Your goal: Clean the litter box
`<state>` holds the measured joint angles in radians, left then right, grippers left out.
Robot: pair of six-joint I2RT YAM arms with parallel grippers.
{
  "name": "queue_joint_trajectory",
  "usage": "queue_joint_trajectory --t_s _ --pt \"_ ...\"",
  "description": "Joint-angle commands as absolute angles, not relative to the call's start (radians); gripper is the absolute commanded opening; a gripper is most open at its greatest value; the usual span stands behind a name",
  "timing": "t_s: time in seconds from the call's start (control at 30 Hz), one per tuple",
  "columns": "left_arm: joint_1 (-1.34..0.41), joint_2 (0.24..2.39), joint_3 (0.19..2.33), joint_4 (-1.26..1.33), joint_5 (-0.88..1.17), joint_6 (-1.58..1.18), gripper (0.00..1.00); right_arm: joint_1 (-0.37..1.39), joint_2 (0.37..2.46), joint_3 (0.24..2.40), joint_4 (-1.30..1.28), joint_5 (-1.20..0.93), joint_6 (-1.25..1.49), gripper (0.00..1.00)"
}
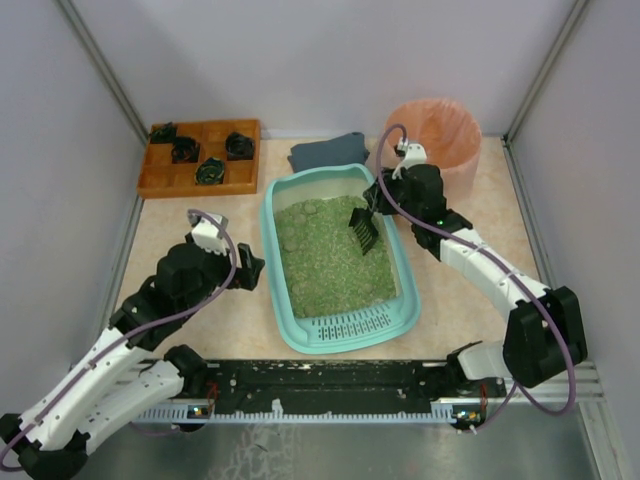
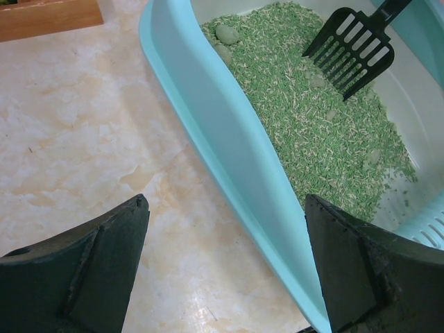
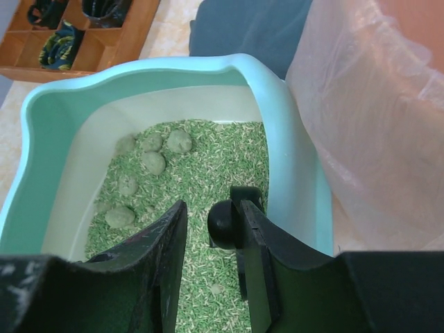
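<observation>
Though set narrow around the rounded handle end of the black plastic slotted scoop [image 1: 362, 228], not provably clamped: right gripper [image 3: 211, 211], jaws close on either side, a sliver of gap on one side, firmness impossible to tell. Left gripper [image 2: 225, 205]: jaws spread wide, holding nothing, hovering over the beige marbled tabletop [image 2: 83, 139] just beside the large light teal rectangular plastic litter box [image 1: 350, 327], itself set mid-table between the arms, slotted grille end nearest the bases.

Judged the scoop-taking step, sifting not yet begun. Calls next for a firm squeeze on the thin, slick handle, then a shallow push of the tines under the rounded, litter-crusted clumps [image 3: 179, 141] at the far end.

Green granular litter [image 1: 320, 265]: loose, rice-like pellets, likely to fall through the slots. Round bin with a thin, crinkly pink bag [image 1: 440, 135]: just beyond the box's far right corner, handy for the dump.
</observation>
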<state>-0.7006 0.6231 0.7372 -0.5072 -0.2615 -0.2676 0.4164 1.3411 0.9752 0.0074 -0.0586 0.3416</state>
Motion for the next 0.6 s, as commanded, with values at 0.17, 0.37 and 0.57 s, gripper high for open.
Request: queue_joint_trajectory --t_s 0.17,0.37,0.57 --pt "-0.706 0.695 0.739 -0.476 -0.259 -0.24 0.98 0.42 1.341 1.007 0.041 -0.117 0.313 0.37" --pt "-0.706 0.701 0.742 -0.482 -0.26 -0.241 0.98 0.428 1.363 1.004 0.031 -0.114 0.298 0.35" --pt "-0.706 0.692 0.737 -0.479 -0.268 -0.243 0.98 0.458 1.391 1.0 0.02 -0.075 0.284 0.32"
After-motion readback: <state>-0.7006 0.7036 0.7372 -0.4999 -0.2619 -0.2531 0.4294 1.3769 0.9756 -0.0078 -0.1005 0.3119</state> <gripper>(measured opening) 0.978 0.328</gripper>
